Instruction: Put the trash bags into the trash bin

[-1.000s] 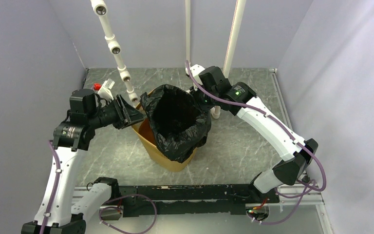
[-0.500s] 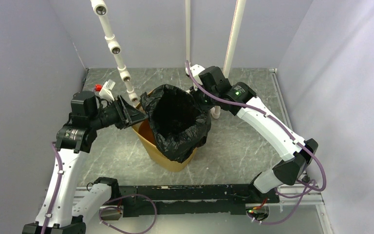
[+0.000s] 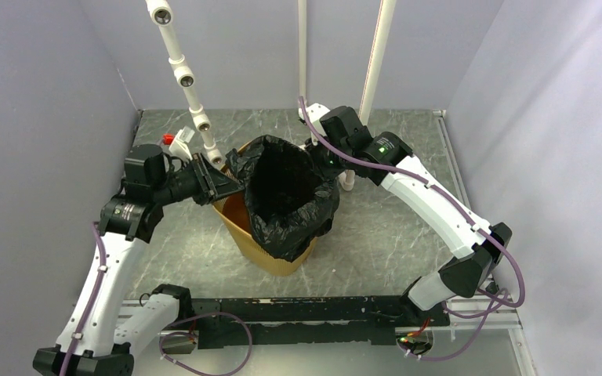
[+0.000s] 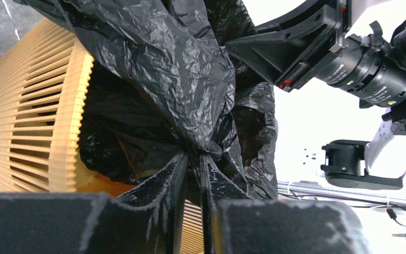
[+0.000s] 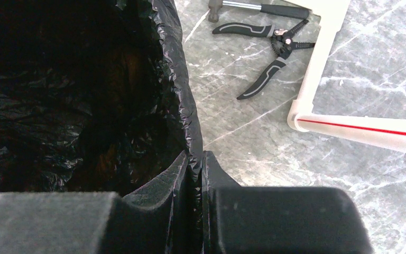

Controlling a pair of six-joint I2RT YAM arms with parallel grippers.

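Note:
The yellow-orange slitted trash bin (image 3: 270, 252) stands mid-table, tilted toward the near side. The glossy black trash bag (image 3: 286, 184) sits in its mouth, opened wide, with its edge draped over the rim. My left gripper (image 3: 233, 186) is shut on a bunched fold of the bag at the bin's left rim; the left wrist view shows that gripper (image 4: 193, 156), the bag (image 4: 174, 69) and the bin wall (image 4: 31, 116). My right gripper (image 3: 313, 149) is shut on the bag's far right edge; the right wrist view shows that gripper (image 5: 194, 154) and the bag (image 5: 74, 90).
White plastic pipes (image 3: 196, 110) rise behind the bin. A small white and red part sits on my left wrist. Black-handled pliers (image 5: 267, 50) and a white pipe with a red line (image 5: 359, 127) lie on the marble table right of the bin.
My left arm has moved slightly to the right. The right arm has stayed still.

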